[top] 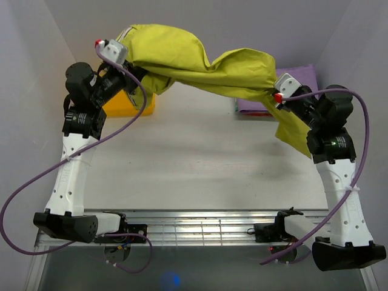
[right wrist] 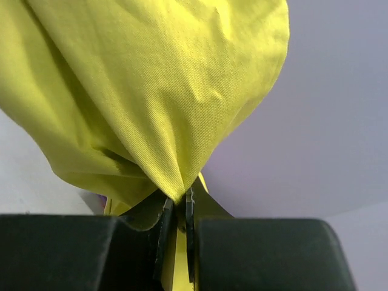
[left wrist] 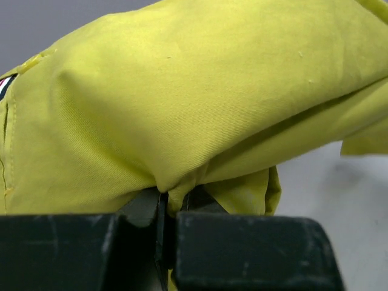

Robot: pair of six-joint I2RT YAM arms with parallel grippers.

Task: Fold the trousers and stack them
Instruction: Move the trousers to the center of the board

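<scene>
Overall: both arms are raised over the far half of the table with one garment slung between them.
Trousers: yellow-green, bunched into a thick band that runs from the left gripper at upper left to the right gripper at right, dipping and twisting in the middle.
Trousers, loose end: a flap hangs down below the right gripper; whether it touches the table cannot be told.
Waistband trim: a white-and-dark striped scrap at the left edge of the left wrist view, on the cloth near that grasp.
Left gripper: clenched on a gathered pinch of the trousers, with cloth bulging out above the fingers.
Right gripper, wrist view: jaws nearly together, a fold of the trousers nipped between them and fanning out upward.
Purple cloth: folded flat at the far right of the table, partly hidden behind the trousers.
Yellow-orange box: at the far left, beside the left arm's wrist and below the held cloth.
Cables: purple, looping from each wrist back to the bases.
</scene>
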